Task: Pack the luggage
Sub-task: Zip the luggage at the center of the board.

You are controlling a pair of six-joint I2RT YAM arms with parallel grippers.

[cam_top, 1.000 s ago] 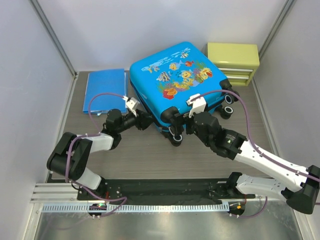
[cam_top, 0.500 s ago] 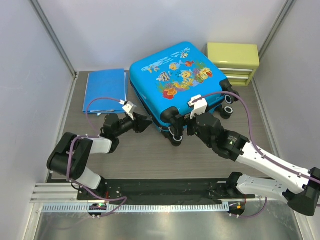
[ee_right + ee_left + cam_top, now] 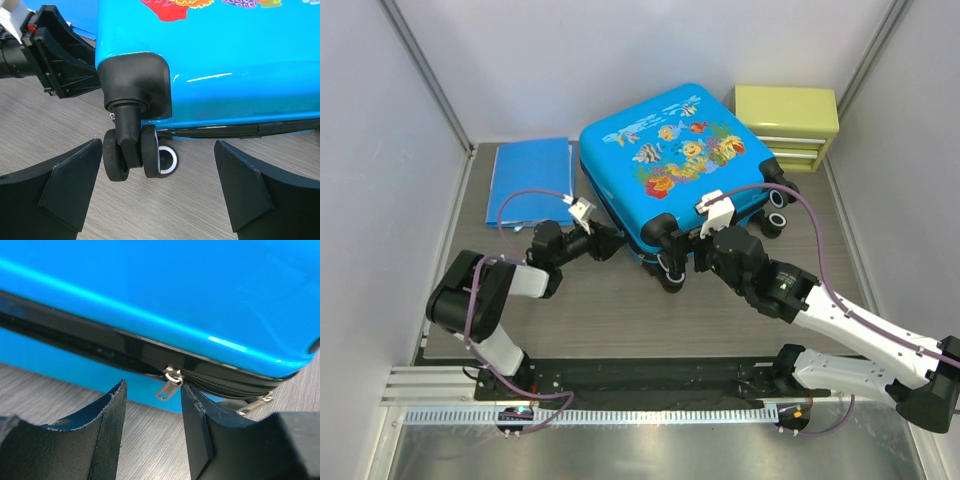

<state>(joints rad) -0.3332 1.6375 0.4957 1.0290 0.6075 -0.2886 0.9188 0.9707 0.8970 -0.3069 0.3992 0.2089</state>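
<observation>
Mid table (image 3: 620, 300), left gripper (image 3: 153, 395) is hanging half-open round the luggage (image 3: 670, 150) zip pull (image 3: 166, 389), right gripper (image 3: 157, 150) is gaping empty; pull's prob slipping out if closing off-centre.

Overhead rear view; both wrist views close against the luggage (image 3: 675, 165)

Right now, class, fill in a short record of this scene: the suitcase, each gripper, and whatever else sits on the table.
suitcase: closed, lying flat, fish side up
left gripper: open, tips either side of the zip pull, not clamped on it
right gripper: open wide, at the near corner wheel, holding nothing
folder: flat, left of suitcase
drawer box: far right corner, behind suitcase
</observation>
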